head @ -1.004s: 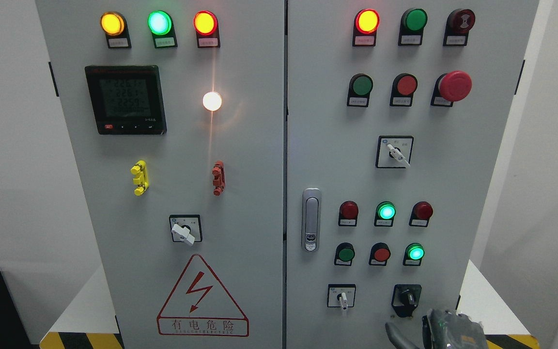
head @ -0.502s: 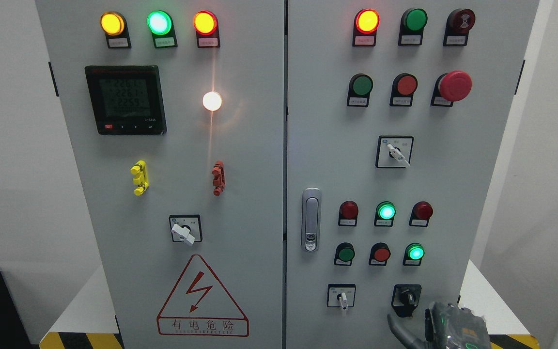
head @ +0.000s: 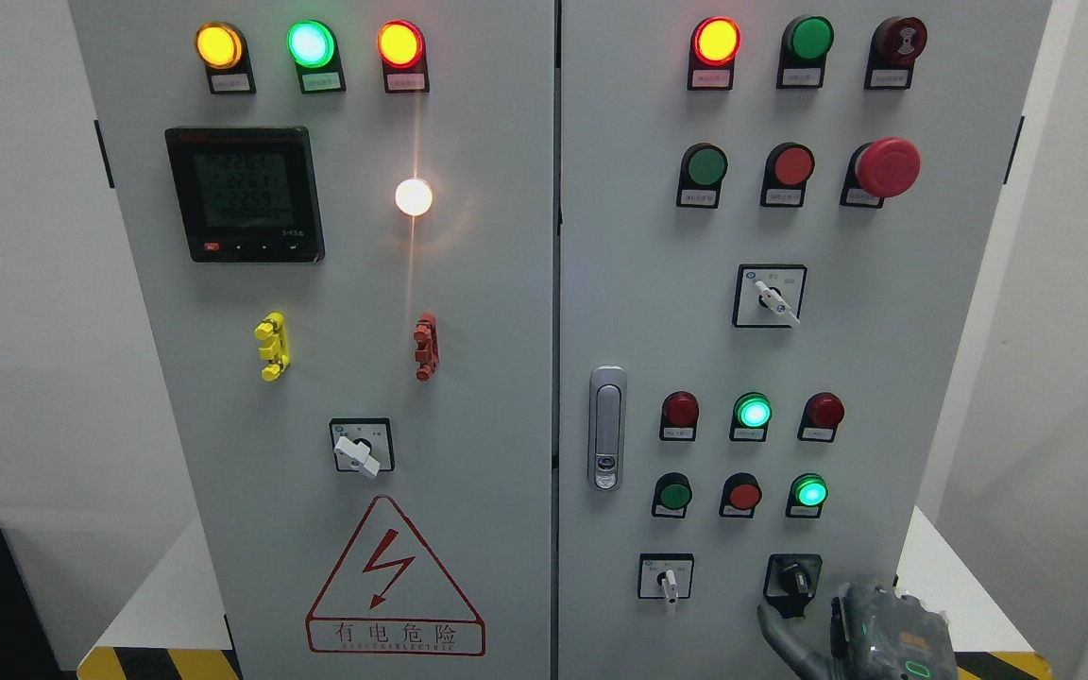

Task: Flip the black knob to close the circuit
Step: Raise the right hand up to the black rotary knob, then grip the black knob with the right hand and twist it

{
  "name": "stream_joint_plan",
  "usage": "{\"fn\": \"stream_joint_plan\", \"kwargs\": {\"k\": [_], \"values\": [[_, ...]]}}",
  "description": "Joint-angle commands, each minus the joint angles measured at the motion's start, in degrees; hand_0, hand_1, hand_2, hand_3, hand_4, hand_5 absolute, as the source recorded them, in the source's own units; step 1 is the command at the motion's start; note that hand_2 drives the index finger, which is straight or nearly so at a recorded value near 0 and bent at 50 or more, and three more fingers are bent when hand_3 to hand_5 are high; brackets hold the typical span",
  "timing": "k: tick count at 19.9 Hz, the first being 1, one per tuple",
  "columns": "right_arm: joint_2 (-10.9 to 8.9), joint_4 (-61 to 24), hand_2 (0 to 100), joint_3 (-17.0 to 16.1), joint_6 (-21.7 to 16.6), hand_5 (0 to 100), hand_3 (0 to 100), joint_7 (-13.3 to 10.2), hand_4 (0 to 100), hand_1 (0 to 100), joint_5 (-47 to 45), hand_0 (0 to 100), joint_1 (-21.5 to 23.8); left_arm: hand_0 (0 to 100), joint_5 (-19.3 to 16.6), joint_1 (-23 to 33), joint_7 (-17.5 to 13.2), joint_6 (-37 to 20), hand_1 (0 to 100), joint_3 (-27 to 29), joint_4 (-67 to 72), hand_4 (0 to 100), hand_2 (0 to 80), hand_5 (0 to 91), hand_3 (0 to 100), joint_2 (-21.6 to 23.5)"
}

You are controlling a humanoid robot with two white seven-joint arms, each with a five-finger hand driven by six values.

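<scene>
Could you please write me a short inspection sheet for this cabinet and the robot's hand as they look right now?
Surface: grey cabinet, two closed doors, lamps lit.
Job's things: black knob at lower right of the right door, not gripped.
Clutter: nothing seen.
Grippers: right hand just below and right of the knob, a finger raised towards it; left hand out of view.
Cables: nothing seen.
Surroundings: white walls, striped floor tape, door handle.

Left cabinet door (head: 317, 378): red-bordered warning triangle (head: 396, 576) with lightning bolt, captioned "有电危险"; the smaller Latin line beneath it is illegible. Digital meter (head: 245, 194): three rows of digits, too faint to read reliably. Label plates under the indicator lamps and selector switches: print too small to read.
</scene>
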Motion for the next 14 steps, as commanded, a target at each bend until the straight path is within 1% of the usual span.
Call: {"fn": "stream_joint_plan", "kwargs": {"k": [1,14], "values": [[0.0,1.7,93,-0.3,0.1,98,100,-0.4,98,2,0.2,0,-0.2,12,0.0,0.0,0.0,0.0,56,0.0,0.0,0,0.0,0.0,0,0.0],[-0.35,2.0,92,-1.6,0.1,98,100,-0.3,98,3,-0.2,0,-1.0,12,0.0,0.0,0.0,0.0,56,0.0,0.0,0,0.0,0.0,0,0.0]]}}
